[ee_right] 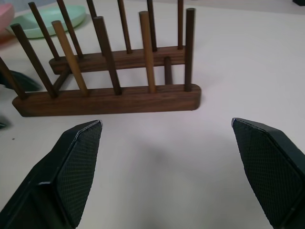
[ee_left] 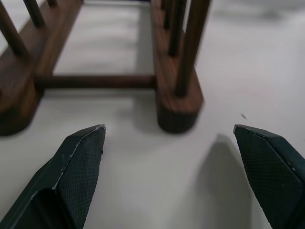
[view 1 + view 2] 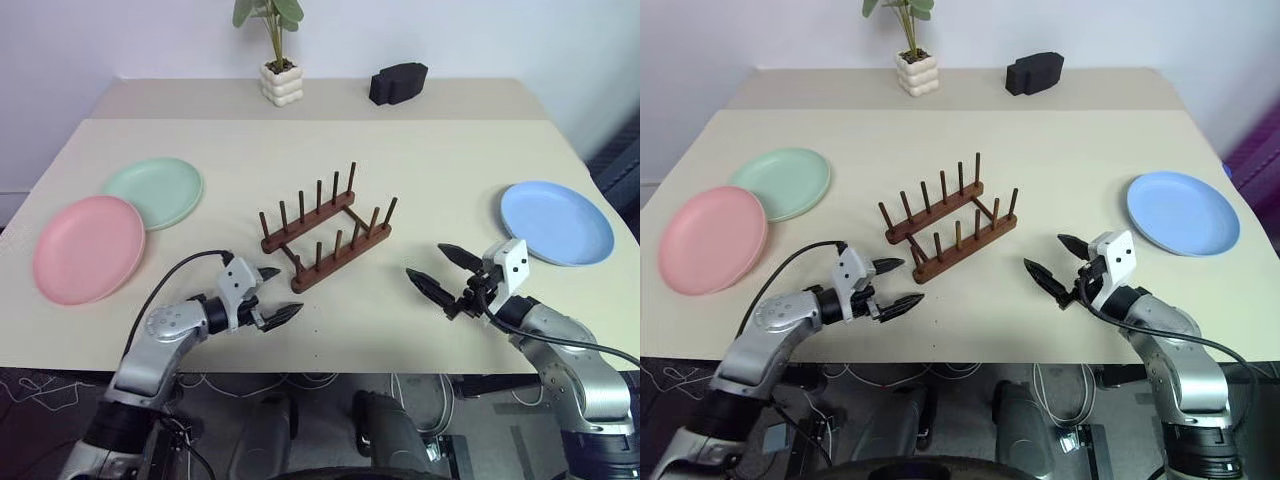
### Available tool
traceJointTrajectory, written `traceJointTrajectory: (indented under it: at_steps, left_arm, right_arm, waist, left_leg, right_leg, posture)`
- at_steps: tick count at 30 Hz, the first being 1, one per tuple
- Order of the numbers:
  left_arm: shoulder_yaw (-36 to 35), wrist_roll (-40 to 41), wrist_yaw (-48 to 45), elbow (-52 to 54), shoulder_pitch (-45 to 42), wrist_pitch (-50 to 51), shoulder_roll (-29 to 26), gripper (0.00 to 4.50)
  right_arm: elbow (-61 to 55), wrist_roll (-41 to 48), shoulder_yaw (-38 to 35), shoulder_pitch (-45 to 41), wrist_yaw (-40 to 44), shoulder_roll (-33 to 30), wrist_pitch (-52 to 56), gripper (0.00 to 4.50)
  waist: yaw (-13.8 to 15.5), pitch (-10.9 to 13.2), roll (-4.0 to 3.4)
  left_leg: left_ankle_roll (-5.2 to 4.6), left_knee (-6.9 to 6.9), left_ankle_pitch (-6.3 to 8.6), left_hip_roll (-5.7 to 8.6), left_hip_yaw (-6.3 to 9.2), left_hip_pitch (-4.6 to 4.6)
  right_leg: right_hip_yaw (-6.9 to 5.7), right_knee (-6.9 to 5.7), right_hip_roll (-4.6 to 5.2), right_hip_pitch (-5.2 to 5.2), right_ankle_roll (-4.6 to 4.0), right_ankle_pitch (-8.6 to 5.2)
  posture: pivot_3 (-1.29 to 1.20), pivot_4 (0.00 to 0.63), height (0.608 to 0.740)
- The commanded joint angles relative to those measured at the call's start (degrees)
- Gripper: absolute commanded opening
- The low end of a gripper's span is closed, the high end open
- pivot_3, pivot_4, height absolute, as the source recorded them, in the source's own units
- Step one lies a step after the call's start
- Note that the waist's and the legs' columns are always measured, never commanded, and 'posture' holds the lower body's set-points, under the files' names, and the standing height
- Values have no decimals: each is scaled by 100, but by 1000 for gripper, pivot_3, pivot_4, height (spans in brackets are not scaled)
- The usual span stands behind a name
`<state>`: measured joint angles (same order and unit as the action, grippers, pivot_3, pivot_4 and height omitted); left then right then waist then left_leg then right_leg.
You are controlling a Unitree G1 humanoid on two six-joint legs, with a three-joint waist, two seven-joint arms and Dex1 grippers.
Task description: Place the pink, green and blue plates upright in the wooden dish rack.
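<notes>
Hovering both claws empty and spread wide either side of my wooden dish rack point(image 3: 326, 232).

My left claw point(image 3: 273, 296) sits near its end, my right claw point(image 3: 440, 272) further off; pink plate point(image 3: 88, 248) and green plate point(image 3: 155, 191) lie flat far left on the desk point(image 3: 430, 150), blue plate point(image 3: 556, 222) far right.

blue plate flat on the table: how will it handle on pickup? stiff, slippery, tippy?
The blue plate looks rigid and shallow, so it probably won't flex. Its rim lies low on the table, so getting a finger under may be hard. The matte surface suggests moderate grip, though it may slide if pushed.
</notes>
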<state>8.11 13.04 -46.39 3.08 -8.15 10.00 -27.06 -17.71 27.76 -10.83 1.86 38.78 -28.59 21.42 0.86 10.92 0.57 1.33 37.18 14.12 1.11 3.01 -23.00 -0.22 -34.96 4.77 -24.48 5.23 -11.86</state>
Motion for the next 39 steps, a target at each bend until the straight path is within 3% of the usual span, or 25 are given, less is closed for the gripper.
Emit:
traceJointTrajectory:
  at_steps: [1, 3, 7, 8, 14, 19, 25, 36, 39]
  left_arm:
    - [261, -224, 1, -413, -110, -199, 199, 3896]
    - [299, -314, 14, -527, -173, -268, 253, 3074]
    - [214, -216, -50, -624, -258, -325, 344, 999]
    - [197, -219, -60, -635, -257, -336, 335, 706]
    - [237, -314, -166, -770, -444, -473, 335, 729]
    - [519, -314, -966, -1391, -1170, -831, 382, 729]
    - [713, -333, -1871, -2508, -2034, -1299, 466, 729]
    - [628, -528, -2477, -4235, -2920, -1967, 713, 729]
    - [505, -564, -2310, -4306, -2962, -1997, 715, 2236]
  right_arm:
    - [-251, 30, -21, 6, -88, 33, -52, 4500]
    - [-251, 38, -29, 8, -103, 21, -67, 4500]
    - [-236, 15, 1, 38, -118, 31, -118, 4500]
    - [-237, 3, 23, 34, -130, 40, -123, 4500]
    - [-295, -45, 98, 46, -49, -134, -47, 4500]
    - [-542, -440, 498, 475, 141, -531, -65, 4500]
    - [-839, -453, 521, 762, -75, -406, -47, 4500]
    - [-1215, -632, 801, 1027, -575, -43, -43, 4500]
    - [-1202, -636, 805, 1061, -611, -40, -55, 4500]
  waist:
    - [-2, -1, -2]
    - [-2, -7, -12]
    - [5, -11, -19]
    - [1, -11, -19]
    - [0, -11, -20]
    - [27, -10, -16]
    - [-15, -6, -10]
    - [-4, -7, -6]
    - [-13, -8, -6]
  left_leg:
    - [0, 0, 0, 1, -1, 0]
    - [0, 0, 0, 3, -1, -1]
    - [0, 1, 0, 4, 0, 4]
    - [0, 2, 0, 4, 0, 5]
    - [0, 1, 0, 4, 0, 7]
    - [0, 4, 0, 14, 1, 2]
    - [-1, 3, -1, 14, 0, -4]
    - [-1, 7, -1, 14, 4, -6]
    - [-1, 8, -1, 14, 6, -5]
  right_leg:
    - [0, 0, 1, 0, 0, 0]
    - [0, 0, 3, 0, 0, 0]
    - [0, 0, 4, 6, 1, 0]
    - [0, 0, 4, 7, 1, 0]
    - [0, -1, 3, 7, 1, 0]
    - [-3, 0, 3, 7, 2, -1]
    - [-3, 0, -3, 2, 2, 1]
    - [-5, 0, -3, 2, 3, 1]
    - [-5, -1, -4, 3, 4, 1]
  posture:
    - [0, 150, 739]
    - [0, 150, 739]
    - [0, 150, 739]
    - [0, 150, 739]
    - [0, 150, 739]
    - [0, 150, 739]
    - [0, 150, 739]
    - [0, 150, 739]
    - [0, 150, 739]
